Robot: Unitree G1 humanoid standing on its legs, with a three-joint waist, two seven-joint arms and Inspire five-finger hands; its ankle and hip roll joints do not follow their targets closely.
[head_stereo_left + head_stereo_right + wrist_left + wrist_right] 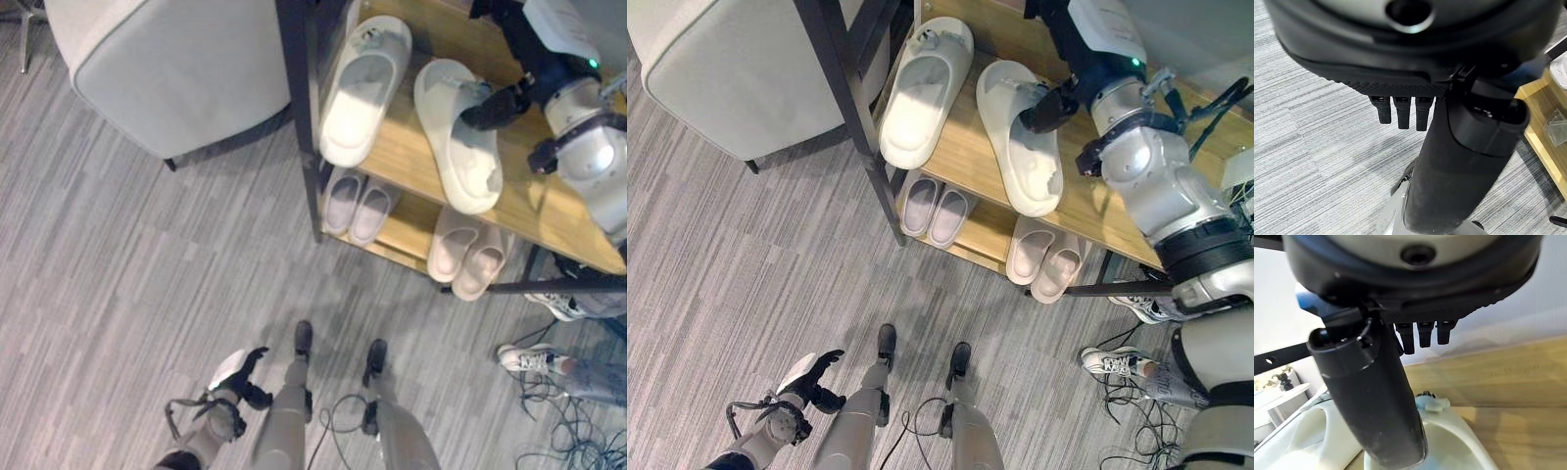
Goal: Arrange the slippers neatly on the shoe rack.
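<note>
Two cream slippers lie on the top wooden shelf (402, 147) of the black-framed shoe rack. The left slipper (362, 88) lies heel toward me near the rack's left post. The right slipper (465, 157) lies beside it, angled a little outward. My right hand (495, 106) rests over the right slipper's strap end. Its fingers (1422, 335) are straight above the slipper (1449, 440), and its thumb (1376, 406) reaches down to the strap opening. My left hand (245, 377) hangs low over the carpet with straight fingers (1400, 112), holding nothing.
The lower shelf holds two pairs of small pinkish slippers (358, 206) (468, 250). A grey upholstered seat (176, 69) stands left of the rack. A person's white sneaker (529, 357) stands on the carpet at the lower right, among cables.
</note>
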